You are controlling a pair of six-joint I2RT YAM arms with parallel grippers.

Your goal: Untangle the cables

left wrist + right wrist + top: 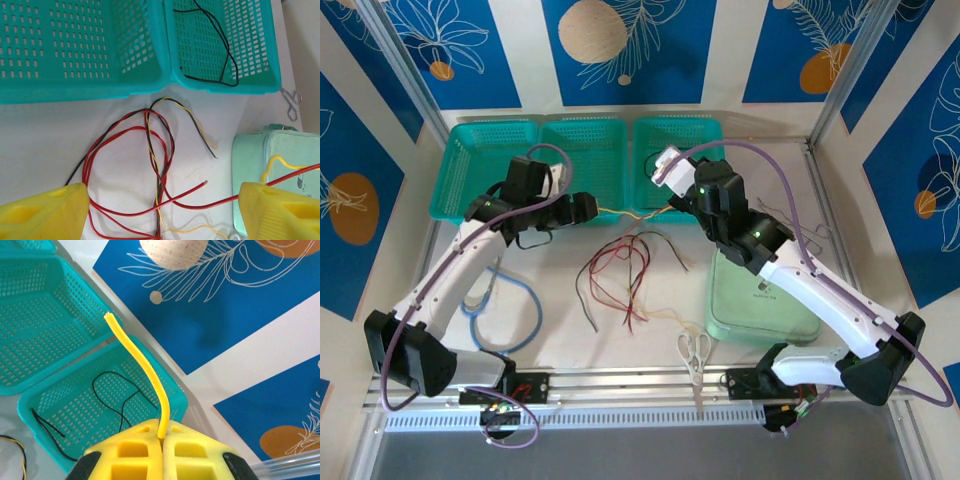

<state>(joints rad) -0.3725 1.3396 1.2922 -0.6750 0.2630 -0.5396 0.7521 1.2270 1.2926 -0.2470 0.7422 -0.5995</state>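
Scissors (694, 352) lie at the near edge of the desk (555, 325), between the two arm bases. The left arm (450, 270) leans forward and to the right from its base, its wrist turned down over the desk. The left end effector (162, 187) hangs above the cables (150, 150) with its fingers spread wide and nothing between them. The cables, red, black and yellow, lie in loose crossed loops on the middle of the desk, beside a mint case (760, 310). The right arm (820, 290) stretches forward and left over that case, its wrist tipped up toward the back wall. The right end effector (162, 434) is pressed closed on a yellow cable (142, 360), whose free end stands up past the pads. Farther back, a black cable (227, 52) lies in the rightmost teal basket (250, 45).
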